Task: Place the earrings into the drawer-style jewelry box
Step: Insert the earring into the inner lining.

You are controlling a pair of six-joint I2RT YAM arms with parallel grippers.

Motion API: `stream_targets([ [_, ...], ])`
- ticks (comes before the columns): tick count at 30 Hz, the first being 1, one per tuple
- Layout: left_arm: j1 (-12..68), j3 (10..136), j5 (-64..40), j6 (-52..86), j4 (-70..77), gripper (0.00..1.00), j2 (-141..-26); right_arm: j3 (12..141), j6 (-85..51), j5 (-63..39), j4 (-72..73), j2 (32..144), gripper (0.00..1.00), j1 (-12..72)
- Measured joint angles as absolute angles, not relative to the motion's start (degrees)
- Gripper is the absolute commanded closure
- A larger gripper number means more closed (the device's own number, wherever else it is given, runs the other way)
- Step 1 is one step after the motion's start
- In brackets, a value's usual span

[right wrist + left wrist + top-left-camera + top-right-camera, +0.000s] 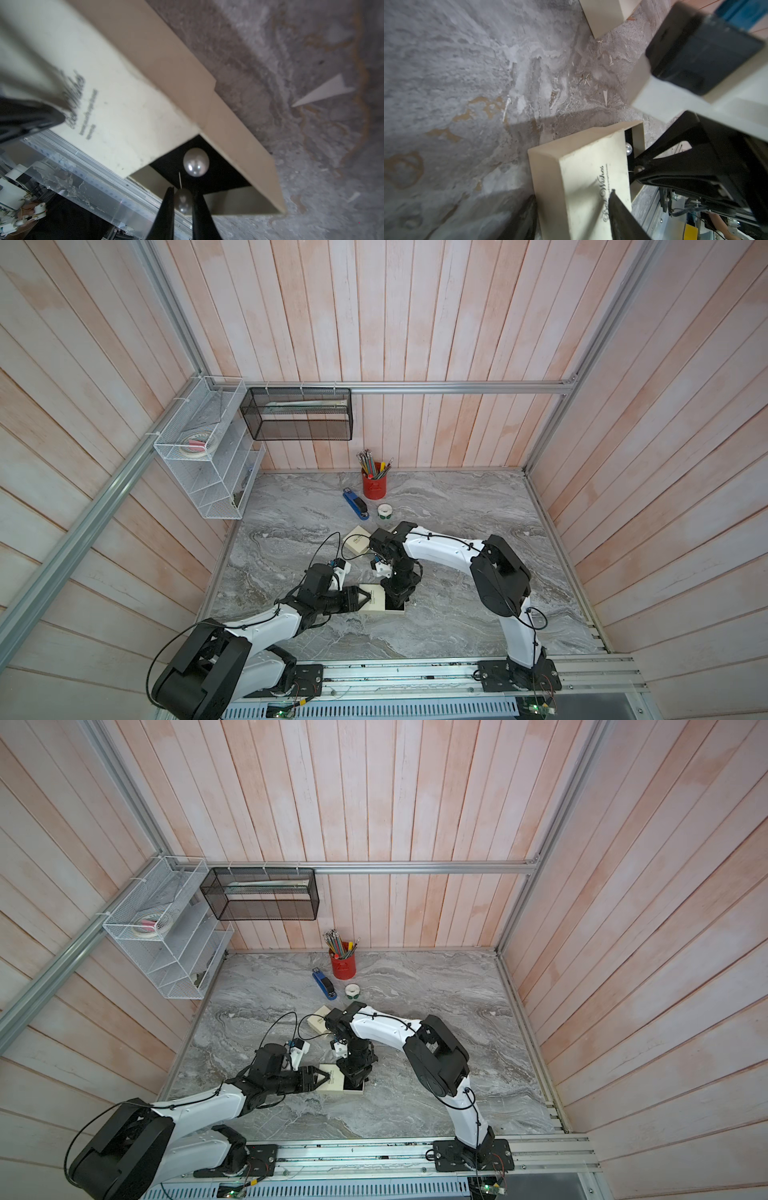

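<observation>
As my eye runs across from the left wall, where a white wire basket [203, 448] hangs, the left gripper [362, 598] comes first. It lies low over the marble table [457, 510], with its jaws about half spread and closed on the cream jewelry box [376, 605]. One finger [616, 209] lies on the printed lid and the other [525, 218] sits against the side wall.

Just to the right, the box's drawer [224, 172] is pulled partway out, showing a black lining. One pearl earring [196, 162] lies on that lining, close to the edge of the lid.

Straight above the open drawer the right gripper [183, 190] points down. Its jaws are nearly closed and pinch the held earring [182, 202] by its pearl, with the thin post sticking out past the fingertips toward the drawer.

Farther back on the table are a second cream box [357, 543], a blue stapler [356, 504], a red pencil cup [374, 485] and a tape roll [385, 512].
</observation>
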State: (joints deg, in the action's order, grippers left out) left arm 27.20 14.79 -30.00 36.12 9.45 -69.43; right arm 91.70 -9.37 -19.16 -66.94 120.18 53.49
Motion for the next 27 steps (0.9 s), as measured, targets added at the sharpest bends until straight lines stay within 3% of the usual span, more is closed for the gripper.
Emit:
stream_targets([
  [11,27.3,15.0,-30.2,35.7,9.7,0.44,-70.0,93.3,-9.4,-19.2,-66.7,122.1,0.99,53.5],
  [19,27.3,15.0,-30.2,35.6,9.7,0.44,-70.0,93.9,-9.6,-19.2,-66.4,122.4,0.9,53.5],
  [27,27.4,15.0,-29.5,35.6,9.5,0.43,-69.7,93.9,-10.6,-19.2,-66.2,122.4,0.74,53.5],
])
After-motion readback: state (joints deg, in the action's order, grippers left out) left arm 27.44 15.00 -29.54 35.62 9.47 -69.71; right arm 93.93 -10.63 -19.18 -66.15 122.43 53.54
